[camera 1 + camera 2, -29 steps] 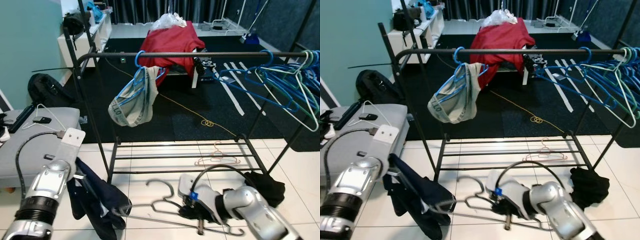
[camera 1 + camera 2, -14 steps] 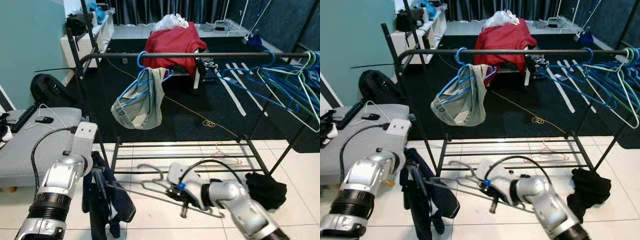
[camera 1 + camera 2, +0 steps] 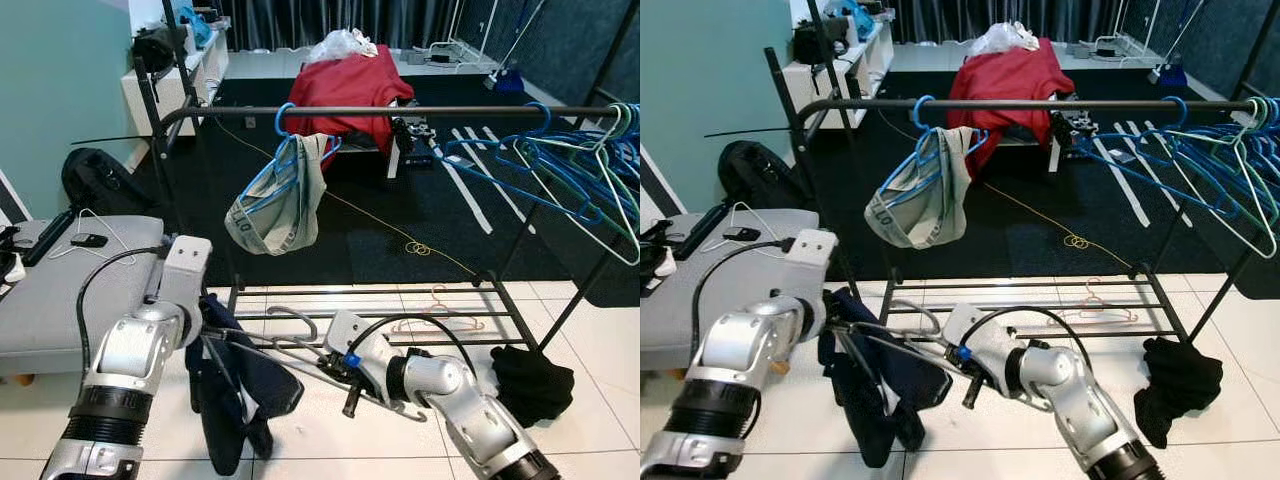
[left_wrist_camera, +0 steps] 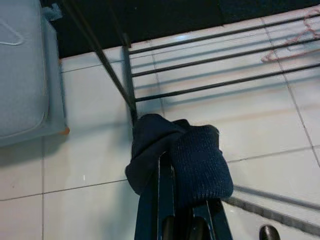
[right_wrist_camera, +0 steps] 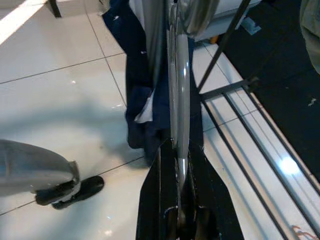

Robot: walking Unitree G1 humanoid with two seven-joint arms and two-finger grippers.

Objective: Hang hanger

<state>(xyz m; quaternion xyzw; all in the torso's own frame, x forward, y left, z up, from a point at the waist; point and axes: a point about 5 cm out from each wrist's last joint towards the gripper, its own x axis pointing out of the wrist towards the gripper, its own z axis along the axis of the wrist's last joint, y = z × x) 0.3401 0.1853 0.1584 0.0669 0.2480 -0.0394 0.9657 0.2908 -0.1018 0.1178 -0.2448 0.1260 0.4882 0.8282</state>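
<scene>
Two silver arms with ribbed black collars near the lower frame edge. A white box caps each wrist; black cables loop off them, and the right wrist shows a small blue tab.

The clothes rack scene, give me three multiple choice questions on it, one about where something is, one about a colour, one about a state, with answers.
1. Where does the black cloth heap lie?
A. On the floor by the rack's right foot
B. Over the top rail
C. On the grey seat

2. What colour is the hanger carrying the pale garment on the rail?
A. Red
B. Blue
C. White

3. What is the right pincer doing?
A. Hanging open
B. Pressing on the carpet
C. Shut on the silver hanger

Answers: 1 A, it sits on the tiles beside the rack's foot. 2 B, its hook and arms are blue. 3 C, the right wrist view shows the fingers closed around the metal wire.
</scene>
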